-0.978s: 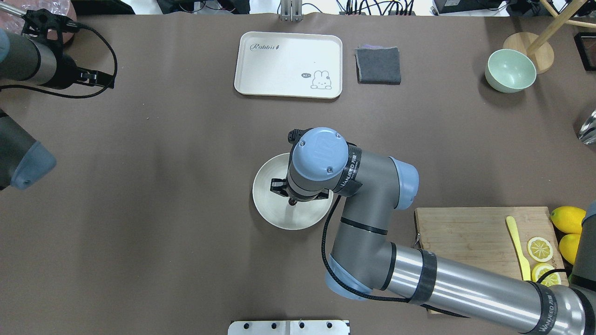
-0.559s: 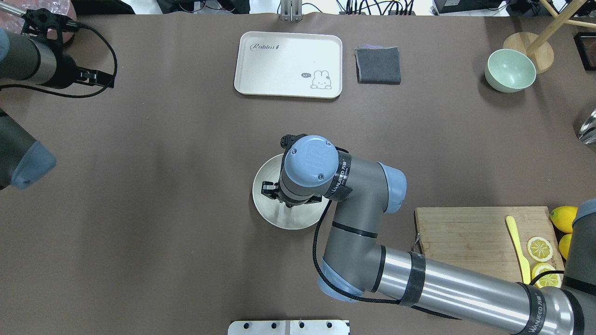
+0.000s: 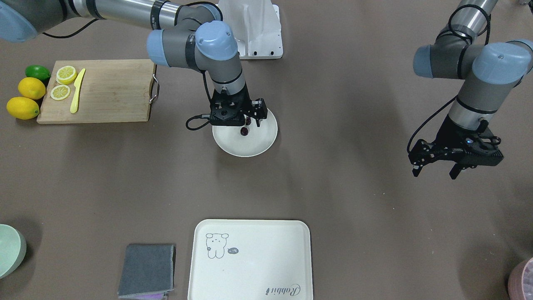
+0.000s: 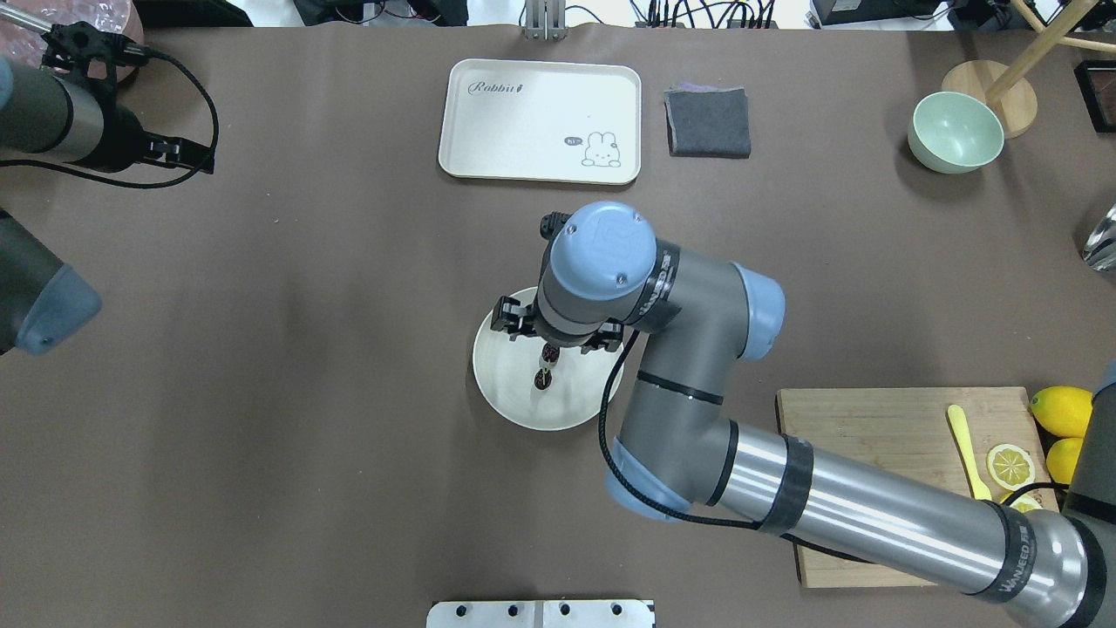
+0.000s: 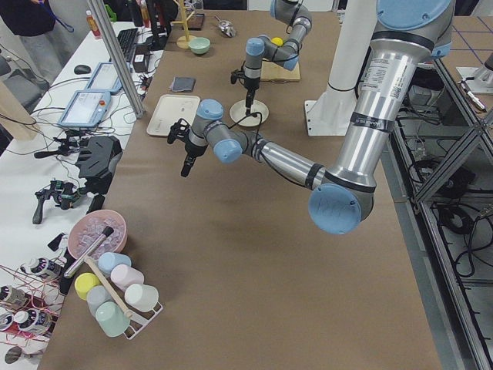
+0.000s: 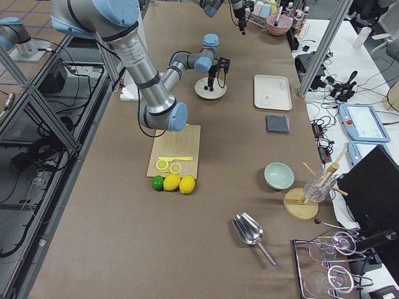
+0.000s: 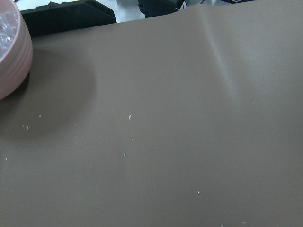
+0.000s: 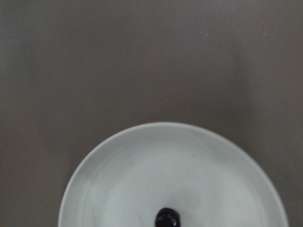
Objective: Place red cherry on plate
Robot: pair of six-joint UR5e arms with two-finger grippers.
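The red cherry [image 4: 543, 376], a pair of tiny dark fruits on thin stems, lies near the middle of the round cream plate [image 4: 514, 403]. From across the table the cherry [image 3: 244, 131] and plate [image 3: 255, 146] show the same. My right gripper [image 3: 238, 120] hovers just above the plate's far half, open, with nothing between its fingers. In the right wrist view one dark cherry [image 8: 167, 219] sits at the bottom edge on the plate [image 8: 142, 179]. My left gripper [image 3: 433, 171] hangs open and empty over bare table, far from the plate.
A cream rabbit tray [image 4: 540, 122], a grey cloth [image 4: 708, 122] and a pale green bowl [image 4: 955, 133] lie along the far side. A cutting board [image 4: 872, 436] with a yellow knife, lemon slices and lemons [image 4: 1062, 410] sits at the near right. A pink bowl [image 7: 9, 56] is by the left wrist.
My right gripper has lifted and shifted toward the far side of the plate. The cherry, earlier tucked under the gripper, now lies in plain sight on the plate. The left arm barely moved.
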